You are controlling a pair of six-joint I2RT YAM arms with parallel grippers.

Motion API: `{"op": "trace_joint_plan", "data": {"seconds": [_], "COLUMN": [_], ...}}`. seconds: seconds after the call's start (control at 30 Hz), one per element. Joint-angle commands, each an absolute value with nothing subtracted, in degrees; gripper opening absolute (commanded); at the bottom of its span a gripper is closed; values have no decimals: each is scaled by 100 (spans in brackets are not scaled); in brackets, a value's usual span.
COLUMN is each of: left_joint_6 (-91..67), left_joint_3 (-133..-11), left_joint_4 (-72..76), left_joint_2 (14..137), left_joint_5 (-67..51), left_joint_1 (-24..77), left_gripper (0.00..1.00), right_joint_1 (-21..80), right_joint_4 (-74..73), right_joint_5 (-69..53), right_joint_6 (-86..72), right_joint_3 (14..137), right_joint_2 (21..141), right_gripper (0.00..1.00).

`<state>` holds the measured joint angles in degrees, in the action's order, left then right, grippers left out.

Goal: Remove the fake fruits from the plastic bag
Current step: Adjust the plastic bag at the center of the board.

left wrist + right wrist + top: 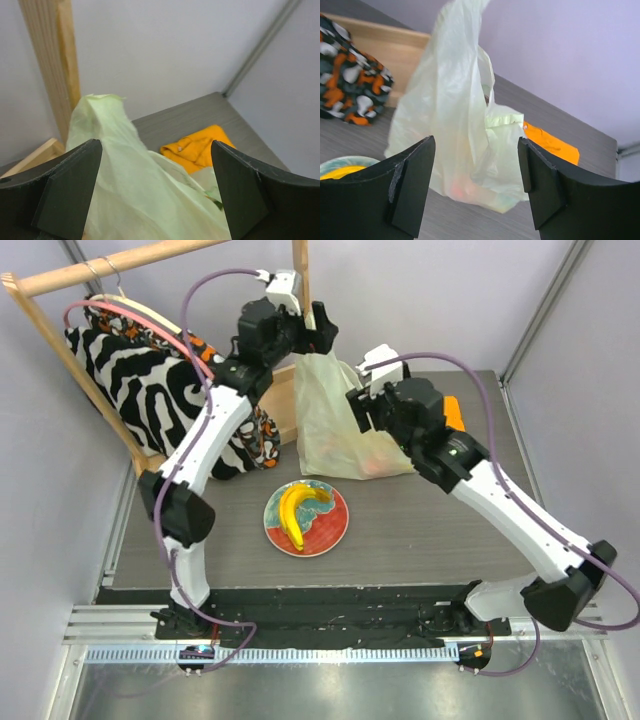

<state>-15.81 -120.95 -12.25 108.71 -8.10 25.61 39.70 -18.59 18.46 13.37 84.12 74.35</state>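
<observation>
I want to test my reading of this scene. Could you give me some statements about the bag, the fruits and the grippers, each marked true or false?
1. The bananas lie on the plate. True.
2. The plastic bag is empty. False: an orange-red fruit shows faintly through its bottom.
3. The right gripper is shut on the bag. False: its fingers stand apart, with the bag ahead of them.
4. An orange cloth lies on the table beyond the bag. True.
5. The left gripper is down beside the plate. False: it is up at the top of the bag, open.
</observation>
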Motion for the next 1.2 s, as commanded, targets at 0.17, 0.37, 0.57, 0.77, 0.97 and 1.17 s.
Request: {"op": "trace_joint_plan", "data": {"seconds": [0.17, 0.37, 0.57, 0.77, 0.97, 1.17], "left_joint_6": [-756, -360, -1062, -1644, -1028, -1257], "left_joint_3": [-13121, -13377, -11939, -9029, -7176, -6574], "left_joint_4": [-668, -597, -1651, -1881, -2277, -1960], "left_joint_2": [12515, 12727, 10966, 8695, 7673, 7488], "left_joint_5": [1177, 1073, -208, -940, -1546, -1608], "left_joint_1": [2918, 3067, 3076, 3233, 3577, 3674], "left_gripper": [83, 0, 0, 0, 0, 0], "right_joint_1": [3367, 2796, 1953, 1714, 1723, 1723], "right_joint_4": [-844, -984, -1388, -2266, -4101, -5176], "right_joint_5": [2585, 2145, 2004, 1943, 811, -1050], "right_joint_6": [1530, 932, 624, 607, 430, 984], "right_joint_3": [8024, 8174, 7876, 6804, 6144, 7878], "right_joint_2": [7822, 7884, 7463, 6339, 5854, 5959], "right_gripper": [68, 12, 1, 1, 1, 40]}}
